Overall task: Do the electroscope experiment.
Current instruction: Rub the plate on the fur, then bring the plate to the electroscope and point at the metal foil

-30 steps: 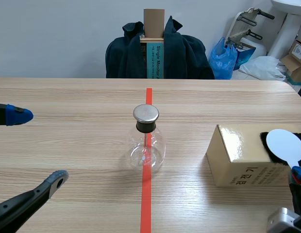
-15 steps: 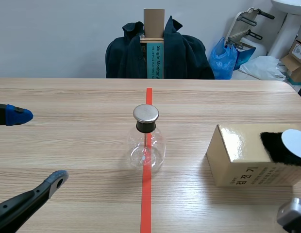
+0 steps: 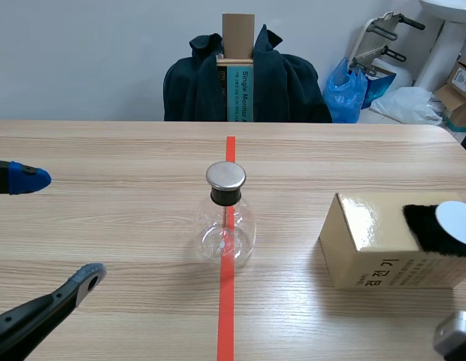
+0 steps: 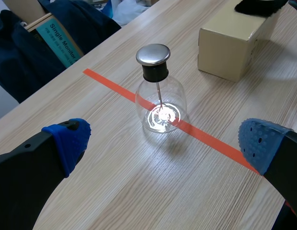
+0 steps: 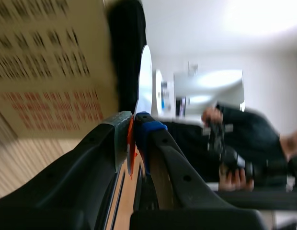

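Scene view: your flask (image 3: 226, 218) stands well left of the paddle (image 3: 456, 223), which sits over the black cloth (image 3: 428, 229) on the box (image 3: 368, 241). Left wrist view: your left gripper (image 4: 164, 141) gapes wide, with the flask straight ahead. Right wrist view: your right gripper (image 5: 135, 136) pinches the paddle beside the box

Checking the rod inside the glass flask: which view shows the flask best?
Left wrist view: the flask stands close, with cap, rod and bulb clear. The scene view shows it smaller and from the side; the right wrist view lacks it.

Bright even light, right wrist view blurred
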